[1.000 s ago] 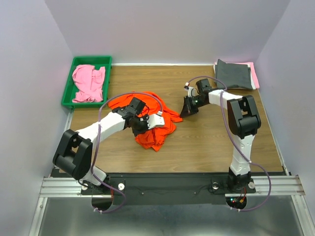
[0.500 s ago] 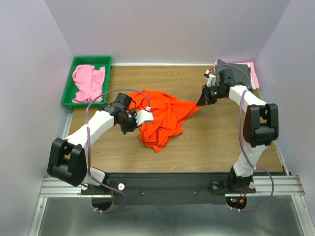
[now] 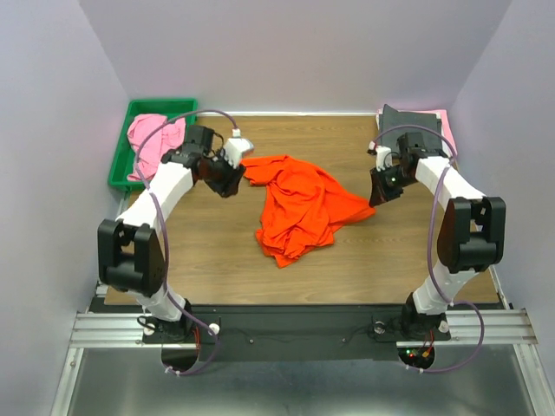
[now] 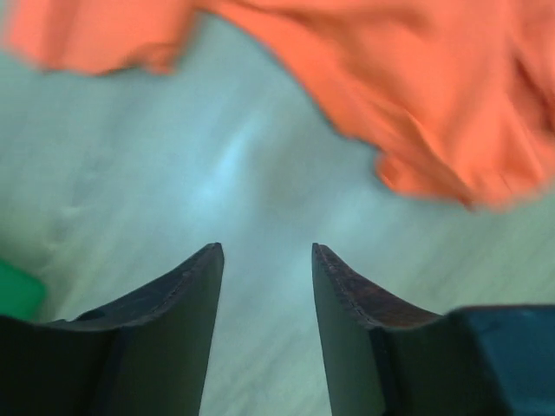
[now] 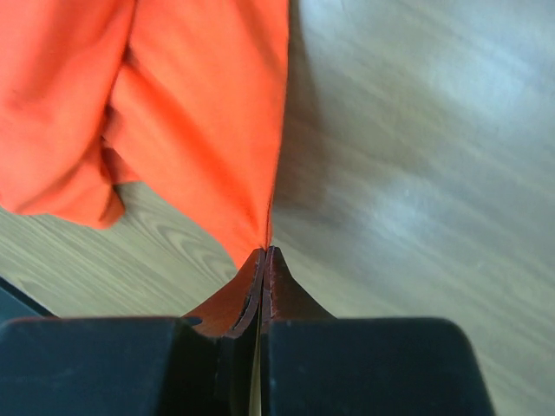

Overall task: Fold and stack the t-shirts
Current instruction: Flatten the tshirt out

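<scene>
Jaws on the left gripper [image 3: 231,180] stand apart with nothing between them, while the right gripper [image 3: 376,198] is clamped on a corner of the orange t-shirt [image 3: 299,208]. From the top camera, the shirt lies crumpled on the table [image 3: 217,260] between the two sets of jaws. One end reaches just short of the left jaws, a drawn-out corner points straight into the right jaws, and a bunched lump hangs toward the near edge. Its long axis runs roughly from one gripper to the other. Behind the left jaws a pink t-shirt [image 3: 154,143] sits heaped in the green tray [image 3: 120,169]. Beyond the right jaws a folded dark grey t-shirt [image 3: 412,130] covers most of another pink one [image 3: 447,130]. Over to the left wrist: both fingers [image 4: 182,303] are parted over bare table, with orange cloth [image 4: 416,87] ahead of the tips, blurred and cut off by the frame. A sliver of green shows by the left finger. Right wrist now: fingertips [image 5: 276,286] are pressed together on a thin fold, and the cloth [image 5: 191,113] fans out ahead and left, its far part out of frame.
</scene>
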{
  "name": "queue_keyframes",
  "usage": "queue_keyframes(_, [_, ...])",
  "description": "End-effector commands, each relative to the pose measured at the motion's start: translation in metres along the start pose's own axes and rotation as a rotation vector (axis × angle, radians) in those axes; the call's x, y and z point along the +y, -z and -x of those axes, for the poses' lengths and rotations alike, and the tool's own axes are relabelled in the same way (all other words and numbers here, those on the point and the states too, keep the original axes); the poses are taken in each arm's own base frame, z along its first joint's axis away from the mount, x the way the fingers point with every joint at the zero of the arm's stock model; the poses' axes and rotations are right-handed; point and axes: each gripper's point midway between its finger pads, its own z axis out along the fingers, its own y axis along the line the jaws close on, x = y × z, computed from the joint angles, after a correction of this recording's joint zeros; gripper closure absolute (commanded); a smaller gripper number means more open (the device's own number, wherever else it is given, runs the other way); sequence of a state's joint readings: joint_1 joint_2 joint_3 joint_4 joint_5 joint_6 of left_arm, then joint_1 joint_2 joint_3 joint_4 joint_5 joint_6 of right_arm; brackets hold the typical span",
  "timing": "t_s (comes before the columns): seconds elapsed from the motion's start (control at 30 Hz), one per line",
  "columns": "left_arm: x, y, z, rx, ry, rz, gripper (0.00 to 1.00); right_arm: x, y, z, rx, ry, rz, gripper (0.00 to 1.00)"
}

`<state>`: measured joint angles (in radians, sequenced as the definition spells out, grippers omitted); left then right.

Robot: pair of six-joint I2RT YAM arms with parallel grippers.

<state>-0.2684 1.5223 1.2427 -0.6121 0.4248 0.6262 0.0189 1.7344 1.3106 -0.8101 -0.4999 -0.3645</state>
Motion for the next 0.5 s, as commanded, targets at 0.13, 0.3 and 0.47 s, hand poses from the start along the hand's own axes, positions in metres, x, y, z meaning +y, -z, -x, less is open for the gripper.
queue_keyframes(0.13, [0.080, -0.023, 0.072, -0.199, 0.306, 0.095, 0.41, -0.007, 0.015, -0.002, 0.032, 0.014, -0.057, 0.99])
queue_keyframes(0.3, [0.127, -0.046, 0.090, -0.259, 0.453, 0.138, 0.43, -0.008, 0.018, -0.006, 0.046, -0.005, -0.074, 0.99])
queue_keyframes(0.47, [0.153, -0.076, 0.086, -0.248, 0.483, 0.160, 0.43, -0.010, 0.021, -0.008, 0.057, -0.015, -0.098, 0.99])
